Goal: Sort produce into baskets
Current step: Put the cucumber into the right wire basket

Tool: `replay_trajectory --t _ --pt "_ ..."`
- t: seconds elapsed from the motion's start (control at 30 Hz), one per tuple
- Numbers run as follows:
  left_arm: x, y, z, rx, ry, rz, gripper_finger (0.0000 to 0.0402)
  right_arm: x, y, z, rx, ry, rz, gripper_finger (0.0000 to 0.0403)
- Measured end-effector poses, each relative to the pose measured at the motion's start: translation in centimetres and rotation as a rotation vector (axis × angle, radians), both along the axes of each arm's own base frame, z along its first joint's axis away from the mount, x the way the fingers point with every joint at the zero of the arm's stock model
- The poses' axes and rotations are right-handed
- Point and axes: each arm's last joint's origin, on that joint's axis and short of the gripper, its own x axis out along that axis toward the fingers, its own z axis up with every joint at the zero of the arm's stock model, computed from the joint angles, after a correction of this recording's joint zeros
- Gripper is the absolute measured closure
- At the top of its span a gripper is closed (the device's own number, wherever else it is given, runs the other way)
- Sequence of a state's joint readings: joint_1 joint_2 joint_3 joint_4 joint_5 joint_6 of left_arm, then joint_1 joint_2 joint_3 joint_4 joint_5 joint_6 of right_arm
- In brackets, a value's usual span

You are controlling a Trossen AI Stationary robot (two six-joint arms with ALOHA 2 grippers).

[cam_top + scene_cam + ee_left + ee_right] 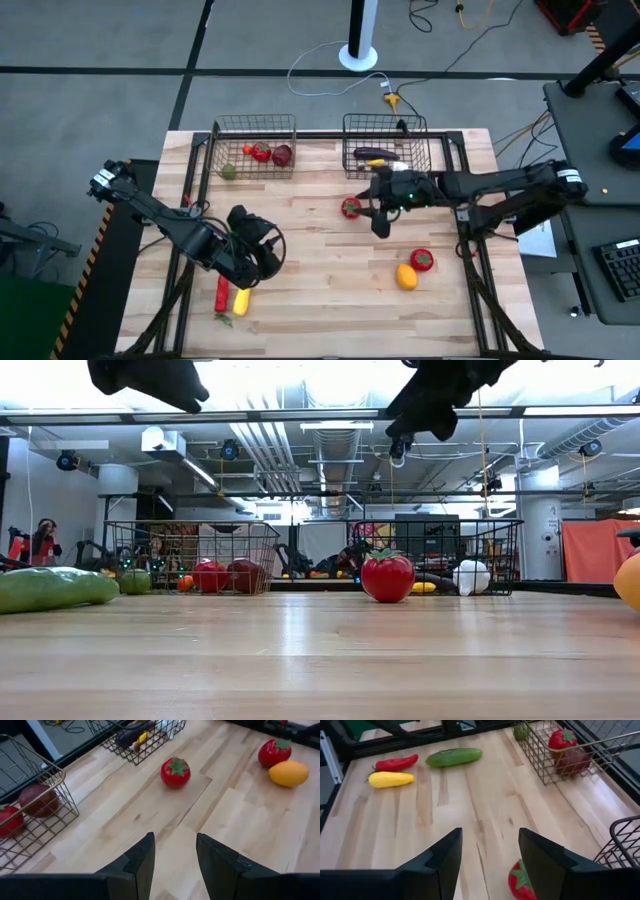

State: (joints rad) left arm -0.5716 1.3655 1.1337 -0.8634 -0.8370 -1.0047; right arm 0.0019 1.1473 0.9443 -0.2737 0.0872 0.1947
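Observation:
Two wire baskets stand at the table's far edge. The left basket (254,148) holds red and dark-red round produce (567,751). The right basket (386,145) holds a purple long piece (372,153) and a white one (471,576). A red tomato (350,207) rests on the wood just left of my right gripper (372,208), which hangs open above the table. My left gripper (270,248) is open and raised over the near left area. A cucumber (454,757), a red pepper (222,293) and a yellow piece (240,300) lie near it.
A second tomato (422,260) and an orange fruit (406,276) lie on the near right. A green round piece (229,171) sits in the left basket's near left corner. Bare wood spans the table's middle (320,260).

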Motion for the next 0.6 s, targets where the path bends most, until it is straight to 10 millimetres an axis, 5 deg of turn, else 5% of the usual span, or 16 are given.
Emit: replay_trajectory --t 0.3,0.6 --pt "-0.2 0.0 1.0 -0.026 0.040 -0.024 0.0274 0.3 1.3 -2.1 -0.054 -0.135 0.062 0.0217" --pt "0.8 1.0 0.3 0.175 0.066 -0.084 0.0281 0.4 1.5 -2.3 -0.099 -0.187 0.091 0.0218"
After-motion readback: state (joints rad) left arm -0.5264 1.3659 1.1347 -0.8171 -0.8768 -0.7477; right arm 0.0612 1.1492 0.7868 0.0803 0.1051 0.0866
